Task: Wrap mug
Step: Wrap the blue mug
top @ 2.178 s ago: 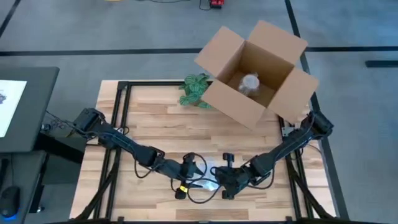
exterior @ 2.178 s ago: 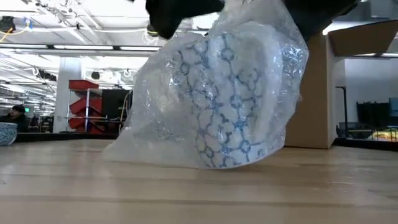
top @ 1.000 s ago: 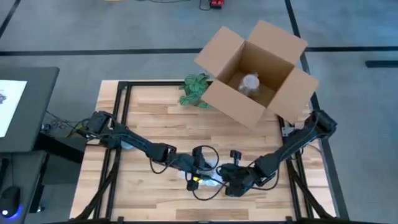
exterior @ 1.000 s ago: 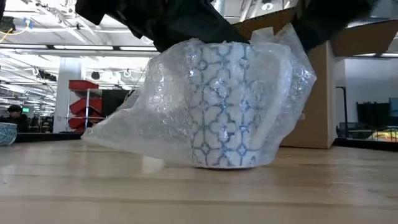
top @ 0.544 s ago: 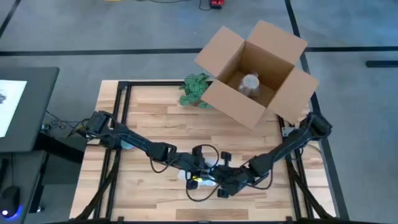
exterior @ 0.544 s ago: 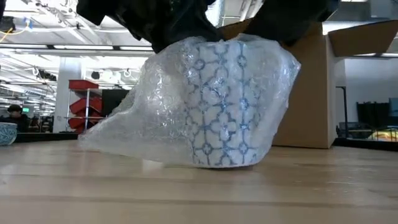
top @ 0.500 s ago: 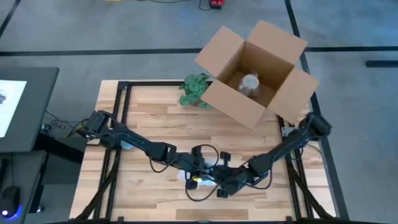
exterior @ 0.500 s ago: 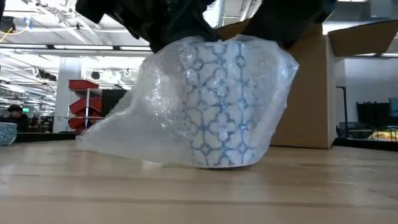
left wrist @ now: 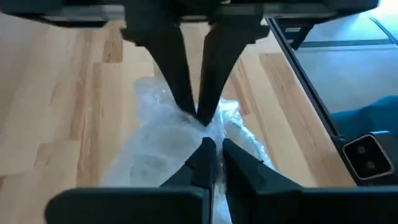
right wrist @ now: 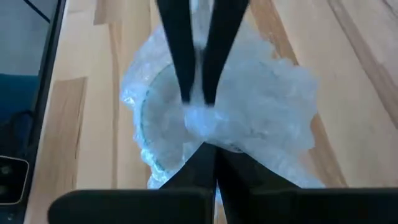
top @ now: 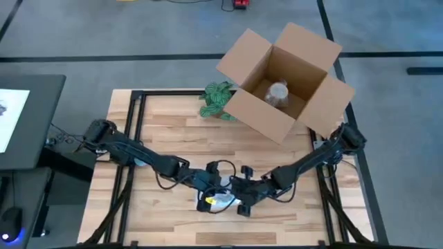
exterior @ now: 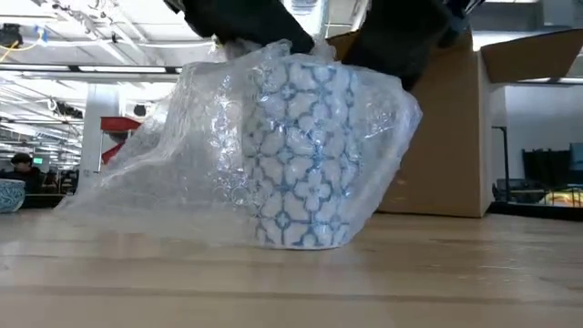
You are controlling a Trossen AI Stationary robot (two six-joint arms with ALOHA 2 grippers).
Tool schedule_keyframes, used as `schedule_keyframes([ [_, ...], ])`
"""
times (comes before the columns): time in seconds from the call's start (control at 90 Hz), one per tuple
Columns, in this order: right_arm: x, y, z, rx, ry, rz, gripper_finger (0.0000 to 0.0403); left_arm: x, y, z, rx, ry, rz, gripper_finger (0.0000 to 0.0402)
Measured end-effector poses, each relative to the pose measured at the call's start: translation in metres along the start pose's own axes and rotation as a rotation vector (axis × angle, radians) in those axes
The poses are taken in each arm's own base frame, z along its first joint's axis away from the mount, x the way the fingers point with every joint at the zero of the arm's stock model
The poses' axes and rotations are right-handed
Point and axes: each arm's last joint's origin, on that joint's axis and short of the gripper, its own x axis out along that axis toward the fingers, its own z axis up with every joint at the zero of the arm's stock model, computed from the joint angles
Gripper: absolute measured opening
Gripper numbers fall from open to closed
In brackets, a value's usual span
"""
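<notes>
Wrapping is judged roughly midway: the white ceramic mug with a blue lattice pattern (exterior: 305, 155) stands upright on the light wooden slatted surface (top: 173, 138), near its front edge and between the two arms, with the clear bubble-wrap sheet (exterior: 173, 173) drawn up over it. Both tools meet directly above the mug's mouth. The left tool (left wrist: 194, 121) has its fingers pinched narrow on a gathered fold of the sheet; the right tool (right wrist: 198, 102) is likewise closed narrow on the bunched film at the top. What is left, by this reading, is closing the loose material: on one side a wide skirt of the sheet trails outward and lies on the surface, not folded under or round the mug. The film over the mug is crinkled and slack, the pattern showing plainly through it. An open brown cardboard box (top: 284, 83) sits at the far right corner, well apart.
</notes>
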Motion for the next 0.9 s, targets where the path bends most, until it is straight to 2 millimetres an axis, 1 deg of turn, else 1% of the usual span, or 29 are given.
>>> schedule_keyframes([
  [0.133,-0.005,0.004,0.01,-0.047,0.003,0.007,0.0,0.019,0.001,-0.013,-0.013,0.02,0.01,0.0002],
  [0.233,-0.012,0.008,0.019,-0.065,0.02,0.001,0.0,0.028,0.002,-0.017,-0.031,0.025,0.017,0.0002],
  [0.389,-0.021,0.014,0.03,-0.071,0.012,0.007,0.0,0.033,0.004,-0.019,-0.045,0.027,0.023,0.0003],
  [0.478,-0.021,0.011,0.034,-0.054,-0.001,0.004,0.0,0.034,0.004,-0.02,-0.045,0.033,0.023,0.0003],
  [0.544,-0.014,0.005,0.035,-0.037,0.015,-0.002,0.0,0.033,0.004,-0.018,-0.044,0.037,0.022,0.0003],
  [0.656,0.005,-0.001,0.032,-0.02,0.074,0.025,0.0,0.031,0.002,-0.017,-0.036,0.055,0.016,0.0003],
  [0.789,0.023,-0.005,0.027,-0.012,0.111,0.03,0.0,0.019,0.0,-0.016,0.019,0.12,0.012,0.0008],
  [0.9,0.027,-0.005,0.025,-0.006,0.127,0.036,0.0,0.004,0.001,-0.014,0.03,0.174,0.022,0.0021],
])
